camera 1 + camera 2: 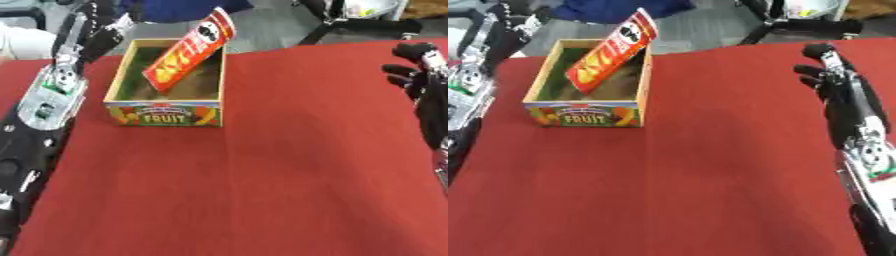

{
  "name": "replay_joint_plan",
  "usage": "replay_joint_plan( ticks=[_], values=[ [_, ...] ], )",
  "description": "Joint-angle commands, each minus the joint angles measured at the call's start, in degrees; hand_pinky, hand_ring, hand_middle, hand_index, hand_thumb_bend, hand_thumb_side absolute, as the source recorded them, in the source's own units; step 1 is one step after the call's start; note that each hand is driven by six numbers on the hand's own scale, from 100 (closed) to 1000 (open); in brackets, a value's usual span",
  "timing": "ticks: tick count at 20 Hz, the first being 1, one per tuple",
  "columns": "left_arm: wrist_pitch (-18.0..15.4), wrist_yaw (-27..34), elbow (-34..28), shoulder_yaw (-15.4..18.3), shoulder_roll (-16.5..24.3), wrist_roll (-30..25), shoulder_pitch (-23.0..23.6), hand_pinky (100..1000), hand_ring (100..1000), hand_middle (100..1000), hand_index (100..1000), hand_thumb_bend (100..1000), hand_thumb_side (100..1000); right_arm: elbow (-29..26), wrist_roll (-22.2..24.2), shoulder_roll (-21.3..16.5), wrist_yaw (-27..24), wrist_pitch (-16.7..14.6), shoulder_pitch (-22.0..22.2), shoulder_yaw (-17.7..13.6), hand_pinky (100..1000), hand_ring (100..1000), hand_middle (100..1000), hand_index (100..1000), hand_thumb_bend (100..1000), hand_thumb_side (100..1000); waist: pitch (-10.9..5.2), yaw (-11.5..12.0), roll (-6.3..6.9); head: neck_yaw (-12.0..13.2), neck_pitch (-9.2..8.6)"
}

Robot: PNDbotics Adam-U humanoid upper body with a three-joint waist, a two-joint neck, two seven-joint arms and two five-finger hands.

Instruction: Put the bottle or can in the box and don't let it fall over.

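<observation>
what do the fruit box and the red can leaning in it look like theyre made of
The box looks like wood: thin flat walls, matte, a colour fruit label on the front. The can looks like a paperboard tube with a glossy printed red wrap, going by its straight sides and slight sheen. The look leaves both open.

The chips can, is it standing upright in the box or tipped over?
Tipped. The chips can leans steeply, its lower end inside the fruit box and its top sticking out past the far right rim. Neither hand touches it.
</observation>
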Motion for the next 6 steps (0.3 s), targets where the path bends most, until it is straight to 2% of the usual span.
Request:
replay_joint_plan(
  ticks=[1, 6],
  values=[
    [0.52, 1.56, -4.65, -0.67, 2.43, -0.26, 0.61, 1000, 825, 766, 853, 574, 620, -0.76, -0.2, -0.76, -0.47, -0.29, -0.39, -0.65, 899, 828, 879, 866, 100, 907, -1.59, 0.3, -0.22, -0.46, 0.51],
    [2.12, 2.49, -11.5, -2.19, 3.51, -1.11, 3.82, 1000, 823, 765, 847, 542, 607, -0.8, -0.26, -0.81, -0.46, -0.37, -0.27, -0.74, 899, 829, 879, 866, 100, 904, -1.91, 0.66, -0.37, -0.99, 1.02]
  ],
)
